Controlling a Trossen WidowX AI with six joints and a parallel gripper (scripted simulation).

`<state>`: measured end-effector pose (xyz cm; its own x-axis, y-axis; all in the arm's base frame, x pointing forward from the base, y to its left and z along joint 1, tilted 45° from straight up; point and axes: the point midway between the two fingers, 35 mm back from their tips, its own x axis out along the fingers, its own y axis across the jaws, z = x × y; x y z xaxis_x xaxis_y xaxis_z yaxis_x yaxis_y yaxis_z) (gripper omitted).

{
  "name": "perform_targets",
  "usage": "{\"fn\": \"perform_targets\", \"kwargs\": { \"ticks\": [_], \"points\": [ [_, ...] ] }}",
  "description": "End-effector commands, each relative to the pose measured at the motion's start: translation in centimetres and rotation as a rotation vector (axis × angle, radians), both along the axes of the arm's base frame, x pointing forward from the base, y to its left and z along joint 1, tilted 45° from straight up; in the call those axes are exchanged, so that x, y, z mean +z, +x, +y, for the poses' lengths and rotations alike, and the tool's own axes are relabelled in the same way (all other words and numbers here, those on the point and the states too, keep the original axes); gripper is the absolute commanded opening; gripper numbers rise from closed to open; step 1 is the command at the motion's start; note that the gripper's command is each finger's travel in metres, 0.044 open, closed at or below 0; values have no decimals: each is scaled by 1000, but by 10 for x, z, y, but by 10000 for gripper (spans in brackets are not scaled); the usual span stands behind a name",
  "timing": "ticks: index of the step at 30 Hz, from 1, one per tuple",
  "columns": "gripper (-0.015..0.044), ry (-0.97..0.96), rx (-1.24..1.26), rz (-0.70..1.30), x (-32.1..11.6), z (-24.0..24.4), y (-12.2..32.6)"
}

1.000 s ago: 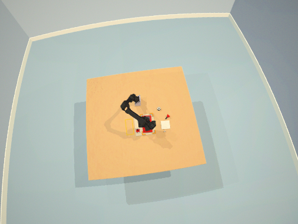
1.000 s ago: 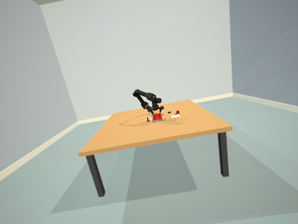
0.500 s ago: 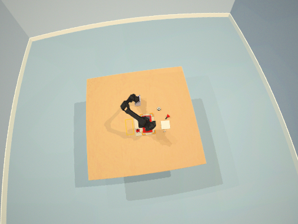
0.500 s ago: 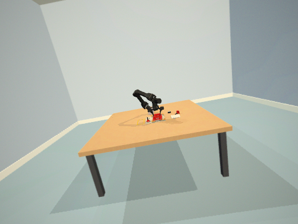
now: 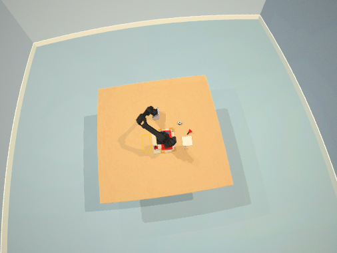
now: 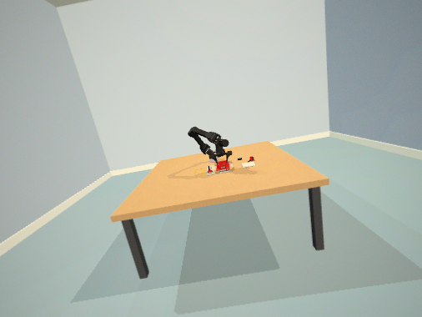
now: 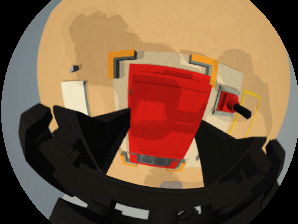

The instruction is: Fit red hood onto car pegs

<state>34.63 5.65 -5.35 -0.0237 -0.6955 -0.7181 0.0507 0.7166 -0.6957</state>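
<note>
Grasping the red hood [image 5: 163, 146] [image 6: 223, 166] [image 7: 165, 107], the black fingers [image 6: 228, 157] stand on its two opposite sides. The hood lies over the car's place in the jig, between orange corner brackets [image 5: 172, 129] [image 7: 120, 55] (whether it sits flat on the deck, with the pegs in their holes, cannot be told, since these points are hidden). Just beside the hood, on the jig's pale base [image 5: 157, 151] [image 7: 230, 77], is a small red part with a black rod [image 5: 156, 147] [image 6: 209, 170] [image 7: 227, 101]; a yellow rectangular outline [image 5: 146, 134] [image 7: 252, 92] is marked next to it on the table [image 5: 133, 173] [image 6: 217, 188] [image 7: 150, 25]. On the opposite side, apart from the jig, lie a flat white block [image 5: 187, 140] [image 6: 248, 165] [image 7: 75, 98] and a tiny grey piece [image 5: 186, 148] [image 7: 74, 68]. The black arm [image 5: 150, 129] [image 6: 203, 133] arches above the table. Beyond the table extend the pale blue floor [image 5: 66, 133] [image 6: 367, 167] and grey walls [image 5: 150, 10] [image 6: 188, 62].
</note>
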Motion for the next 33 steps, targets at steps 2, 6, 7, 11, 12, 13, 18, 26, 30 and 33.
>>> {"fn": "perform_targets", "kwargs": {
  "ticks": [2,6,7,11,12,13,18,26,30,33],
  "points": [
    [236,1,-1,0,0,0,0],
    [341,1,-1,0,0,0,0],
    [368,1,-1,0,0,0,0],
    [440,1,-1,0,0,0,0],
    [440,1,-1,1,1,2,0],
    [440,2,-1,2,4,4,1],
    [440,4,-8,11,33,34,4],
    [440,3,-11,15,49,48,3],
    [440,3,-11,15,49,48,3],
    [440,3,-11,15,49,48,3]
  ]
}}
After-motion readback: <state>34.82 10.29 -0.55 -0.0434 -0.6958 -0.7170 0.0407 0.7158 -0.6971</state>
